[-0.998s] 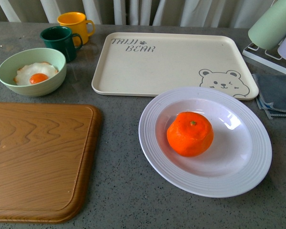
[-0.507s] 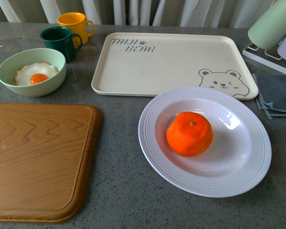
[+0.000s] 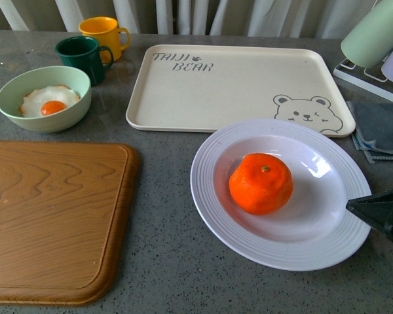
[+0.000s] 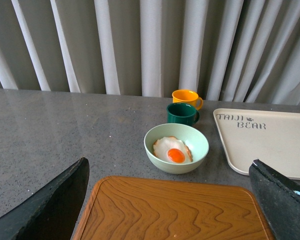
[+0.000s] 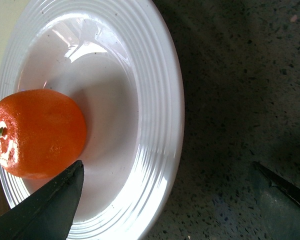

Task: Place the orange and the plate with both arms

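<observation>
The orange (image 3: 261, 183) sits in the well of the plate (image 3: 206, 196), a little left of centre, stem mark up. The plate rests on the grey table (image 3: 164, 261), its far rim just beside the near edge of the tray (image 3: 236, 85), towards the bear-print corner.

My right gripper (image 5: 167, 200) is at the plate's right side. In the front view only a dark tip of it shows, over the rim. In the right wrist view its jaws stand wide apart and grip nothing. One finger (image 5: 50, 207) hangs over the plate just beside the orange, the other over bare table outside the plate, so the ridged rim lies between them. I cannot tell whether either finger touches the plate.

My left gripper (image 4: 165, 200) shows only in its own wrist view. It is also spread wide with nothing in it, above the near part of the board (image 3: 52, 216), which lies left of the plate and apart from it.

Beyond the board is the bowl (image 3: 46, 121) with an egg (image 3: 49, 101) in it. Behind it stand a green mug (image 3: 84, 57) and a yellow mug (image 3: 103, 33), close together. A grey cloth (image 3: 383, 127) lies right of the tray.
</observation>
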You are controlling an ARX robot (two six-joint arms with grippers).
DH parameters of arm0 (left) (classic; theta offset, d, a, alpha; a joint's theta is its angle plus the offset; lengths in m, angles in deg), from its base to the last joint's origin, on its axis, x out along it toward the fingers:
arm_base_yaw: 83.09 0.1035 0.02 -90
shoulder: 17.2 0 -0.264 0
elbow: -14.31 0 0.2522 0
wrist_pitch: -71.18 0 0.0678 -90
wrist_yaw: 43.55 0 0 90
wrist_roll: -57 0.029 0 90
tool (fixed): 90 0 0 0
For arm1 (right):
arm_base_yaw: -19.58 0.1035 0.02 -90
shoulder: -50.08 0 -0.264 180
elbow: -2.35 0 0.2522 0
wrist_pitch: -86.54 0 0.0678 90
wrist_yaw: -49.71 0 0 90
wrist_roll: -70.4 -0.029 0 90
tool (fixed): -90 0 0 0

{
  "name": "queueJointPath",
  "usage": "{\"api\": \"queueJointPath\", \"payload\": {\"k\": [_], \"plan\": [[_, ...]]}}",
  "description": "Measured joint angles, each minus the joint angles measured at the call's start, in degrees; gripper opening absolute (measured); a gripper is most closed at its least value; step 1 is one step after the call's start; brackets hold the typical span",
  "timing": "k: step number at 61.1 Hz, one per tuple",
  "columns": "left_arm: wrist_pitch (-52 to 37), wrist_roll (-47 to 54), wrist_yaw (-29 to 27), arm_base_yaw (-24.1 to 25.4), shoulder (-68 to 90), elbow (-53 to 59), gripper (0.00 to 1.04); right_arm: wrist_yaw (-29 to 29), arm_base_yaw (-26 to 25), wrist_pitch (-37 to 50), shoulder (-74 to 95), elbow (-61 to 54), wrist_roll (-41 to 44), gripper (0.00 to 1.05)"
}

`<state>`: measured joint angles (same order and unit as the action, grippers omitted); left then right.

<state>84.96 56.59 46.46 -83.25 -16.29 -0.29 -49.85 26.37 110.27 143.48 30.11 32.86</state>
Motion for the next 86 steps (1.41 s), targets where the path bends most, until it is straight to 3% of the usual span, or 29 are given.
{"api": "queueJointPath", "payload": {"k": [54, 67, 73, 79, 86], "plan": [[0.0, 0.0, 0.0, 0.0, 0.0, 0.0, 0.96, 3.0, 2.9, 3.7, 11.2, 8.0, -0.4, 0.95], [0.0, 0.0, 0.0, 0.0, 0.0, 0.0, 0.96, 3.8, 2.6, 3.6, 12.5, 8.4, -0.4, 0.66], [0.0, 0.0, 0.0, 0.0, 0.0, 0.0, 0.96, 4.0, 1.8, 3.3, 13.4, 8.5, -0.4, 0.43], [0.0, 0.0, 0.0, 0.0, 0.0, 0.0, 0.96, 3.1, 1.7, 3.2, 14.0, 8.6, -0.5, 0.27], [0.0, 0.0, 0.0, 0.0, 0.0, 0.0, 0.96, 1.8, 1.3, 3.1, 14.2, 8.9, -2.4, 0.18]]}}
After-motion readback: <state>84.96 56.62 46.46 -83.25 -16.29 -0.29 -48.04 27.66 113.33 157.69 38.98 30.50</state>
